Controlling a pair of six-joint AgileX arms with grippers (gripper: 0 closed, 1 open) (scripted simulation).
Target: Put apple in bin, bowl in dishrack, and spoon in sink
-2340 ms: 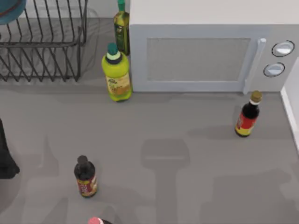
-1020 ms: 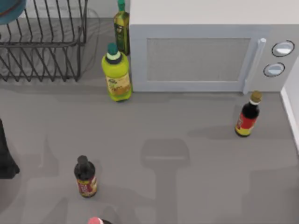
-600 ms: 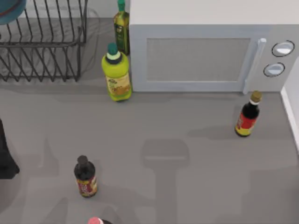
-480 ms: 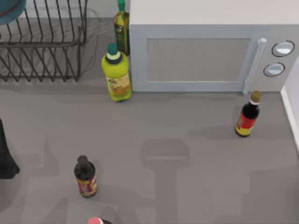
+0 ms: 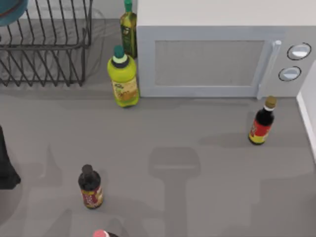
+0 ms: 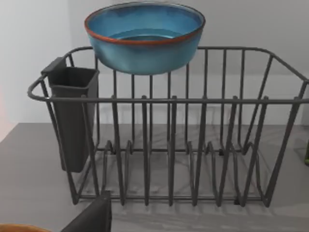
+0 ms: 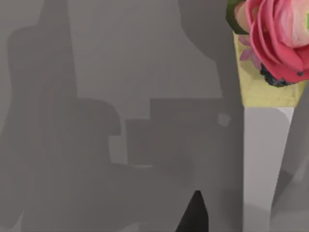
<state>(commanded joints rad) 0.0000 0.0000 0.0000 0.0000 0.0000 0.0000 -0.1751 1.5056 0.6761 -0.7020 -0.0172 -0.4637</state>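
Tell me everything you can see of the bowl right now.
The bowl is wide and round, glossy teal-blue inside and out, with a thin reddish-brown rim, and looks like glazed ceramic. It is upright and empty, up at the top back edge of the dark wire dishrack, above the tines; whether it rests on the rack's top wire I cannot tell. No tool is on it. In the top view a sliver of it shows at the far left corner, over the dishrack.

The dark, six-joint left arm is sitting at the table's left edge; one dark fingertip of the right gripper is showing.
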